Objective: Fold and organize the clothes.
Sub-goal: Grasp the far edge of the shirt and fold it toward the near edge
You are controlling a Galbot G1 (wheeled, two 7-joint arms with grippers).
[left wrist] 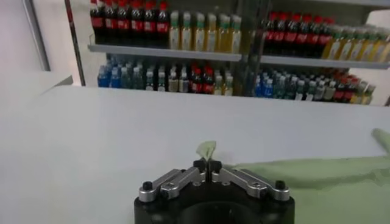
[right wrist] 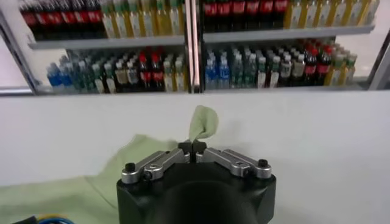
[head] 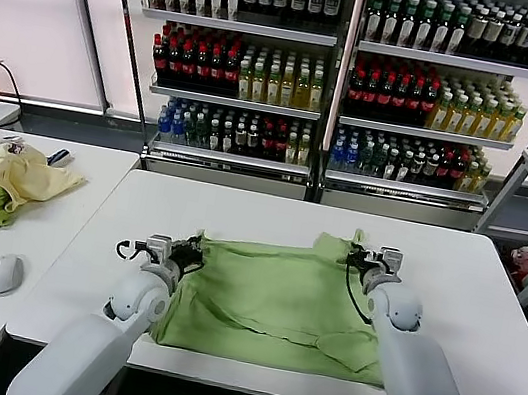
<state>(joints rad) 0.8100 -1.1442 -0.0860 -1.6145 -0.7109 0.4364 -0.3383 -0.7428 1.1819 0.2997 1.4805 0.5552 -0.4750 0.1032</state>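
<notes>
The clothes (head: 277, 301), one light green shirt, lie spread across the white surface (head: 241, 214), long axis running 9 to 3 o'clock. The left gripper (head: 197, 248) has its jaws clenched on the shirt's 9 o'clock far corner; the right gripper (head: 363, 258) pinches the 1 o'clock corner (fabric pokes up between both). Bare surface lies toward 12; the near edge sits close at 6.

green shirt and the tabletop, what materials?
Green shirt: thin, soft woven cloth, matte; it wrinkles and a pinched corner flops over the right end effector. Tabletop: smooth white board, probably laminate, slight sheen. Left end effector also pinches cloth.
</notes>
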